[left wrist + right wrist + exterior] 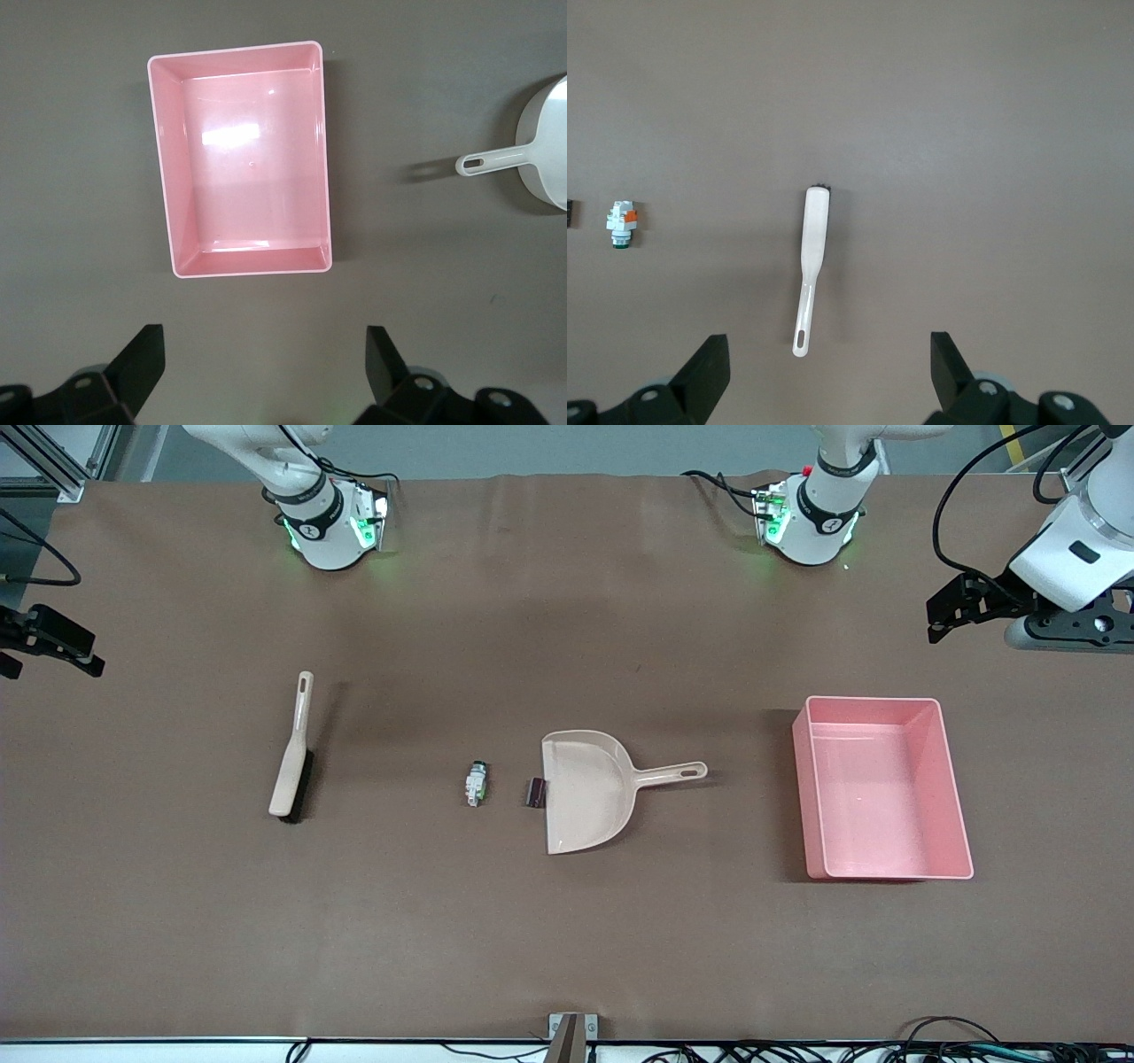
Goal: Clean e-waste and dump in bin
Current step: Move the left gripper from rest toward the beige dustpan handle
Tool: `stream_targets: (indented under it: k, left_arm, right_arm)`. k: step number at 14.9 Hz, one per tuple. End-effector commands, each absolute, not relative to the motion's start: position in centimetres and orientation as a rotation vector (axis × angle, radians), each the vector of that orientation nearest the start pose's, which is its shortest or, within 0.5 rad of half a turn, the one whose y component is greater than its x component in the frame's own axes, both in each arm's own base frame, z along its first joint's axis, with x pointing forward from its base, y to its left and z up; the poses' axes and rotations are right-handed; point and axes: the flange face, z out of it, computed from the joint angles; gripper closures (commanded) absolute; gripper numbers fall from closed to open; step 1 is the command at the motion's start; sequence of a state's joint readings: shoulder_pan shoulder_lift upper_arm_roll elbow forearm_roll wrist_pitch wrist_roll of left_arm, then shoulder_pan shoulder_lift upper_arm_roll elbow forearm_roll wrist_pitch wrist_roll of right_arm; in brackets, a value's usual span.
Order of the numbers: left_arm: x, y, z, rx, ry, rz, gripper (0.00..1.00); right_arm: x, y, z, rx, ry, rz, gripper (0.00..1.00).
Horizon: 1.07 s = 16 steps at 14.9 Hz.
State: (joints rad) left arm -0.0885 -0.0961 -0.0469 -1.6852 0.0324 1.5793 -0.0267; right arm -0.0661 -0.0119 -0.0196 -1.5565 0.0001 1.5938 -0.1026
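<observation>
The e-waste is two tiny pieces near the table's middle: a whitish component with green and dark bits [477, 784] and a dark maroon block [534, 792] touching the lip of the beige dustpan [589, 790]. The pink bin [802, 779] stands empty toward the left arm's end. My left gripper [941, 620] is open and empty, up in the air by the bin [248, 159]. My right gripper [53, 646] is open and empty, up at the right arm's end, over the table by the brush [812, 257]. The right wrist view also shows the whitish component [622, 225] and the block's edge [570, 213].
A beige brush with dark bristles [292, 757] lies toward the right arm's end, handle pointing to the robots' bases. The dustpan's handle [678, 772] points toward the bin and shows in the left wrist view [487, 162]. Cables run along the table's front edge.
</observation>
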Motion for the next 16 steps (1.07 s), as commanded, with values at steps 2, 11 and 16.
stream_targets:
  k: [2, 11, 16]
  left_arm:
    - [52.4, -7.0, 62.9, -3.112, 0.179, -0.02, 0.0]
    - [57.0, -13.6, 56.2, -3.108, 0.357, 0.052, 0.0]
    - [58.2, -24.3, 47.2, -3.069, 0.678, 0.118, 0.0]
  right_arm:
    - [54.4, -4.9, 64.1, -3.131, -0.005, -0.083, 0.0]
    - [54.4, -4.9, 64.0, -3.131, -0.005, -0.079, 0.0]
    - [54.4, -4.9, 64.1, -3.131, -0.005, -0.081, 0.0]
